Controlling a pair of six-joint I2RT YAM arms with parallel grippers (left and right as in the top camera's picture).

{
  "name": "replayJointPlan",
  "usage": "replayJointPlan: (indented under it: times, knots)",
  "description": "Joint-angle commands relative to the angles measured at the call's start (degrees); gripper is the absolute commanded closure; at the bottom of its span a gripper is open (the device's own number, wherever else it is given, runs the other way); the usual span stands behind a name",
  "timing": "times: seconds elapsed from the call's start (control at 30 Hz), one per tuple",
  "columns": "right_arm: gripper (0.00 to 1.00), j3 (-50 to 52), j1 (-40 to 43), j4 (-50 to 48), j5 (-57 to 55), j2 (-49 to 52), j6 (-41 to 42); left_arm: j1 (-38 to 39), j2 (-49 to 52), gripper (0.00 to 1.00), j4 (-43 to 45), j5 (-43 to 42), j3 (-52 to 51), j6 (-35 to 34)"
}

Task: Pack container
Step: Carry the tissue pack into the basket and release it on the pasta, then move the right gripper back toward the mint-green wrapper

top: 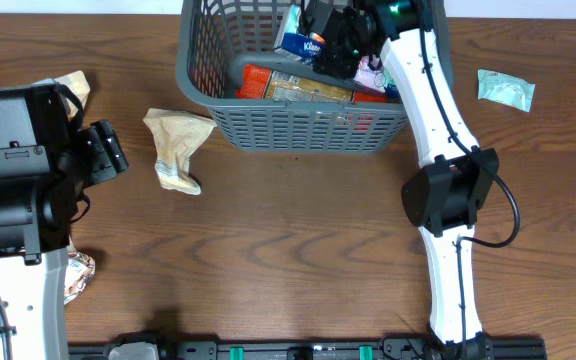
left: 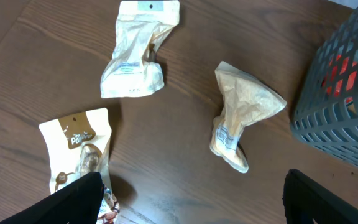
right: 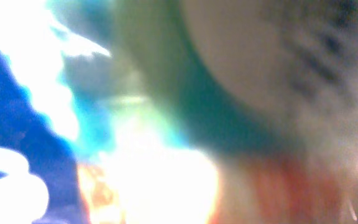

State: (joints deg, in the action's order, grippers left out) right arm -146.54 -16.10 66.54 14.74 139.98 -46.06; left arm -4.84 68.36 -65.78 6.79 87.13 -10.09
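Right fingers [top: 333,45] deep in basket [top: 298,130], likely depositing, grip unreadable; left fingers [top: 111,150] spread empty near tan packet [top: 176,150], ready to collect.

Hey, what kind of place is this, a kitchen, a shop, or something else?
Probably a robotics lab bench, not a home: two white robot arms work over a wood-grain table, with a dark grey slotted plastic basket and crumpled beige snack packets laid out for packing.
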Motion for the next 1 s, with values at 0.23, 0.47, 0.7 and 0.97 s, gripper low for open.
replayJointPlan:
  times: [0.23,0.47,0.7,0.97]
  knots:
    - [0.09,-2.60,-1.20,-1.49,-0.94,-2.49,1.25,-0.33,-0.26,0.19,-0.17,-0.17,1.16,0.20]
    - [0.01,-13.40,-0.33,-3.80,3.91,-8.70,5.68,-0.33,-0.26,0.19,-0.17,-0.17,1.18,0.46]
    - [0.02,-17.25,7.52,-0.50,0.15,-18.47,12.02,-0.35,-0.26,0.19,-0.15,-0.17,1.18,1.31]
    - [0.01,-17.18,23.71,6.01,-4.72,-23.08,30.38,-0.35,-0.26,0.19,-0.13,-0.15,1.18,1.46]
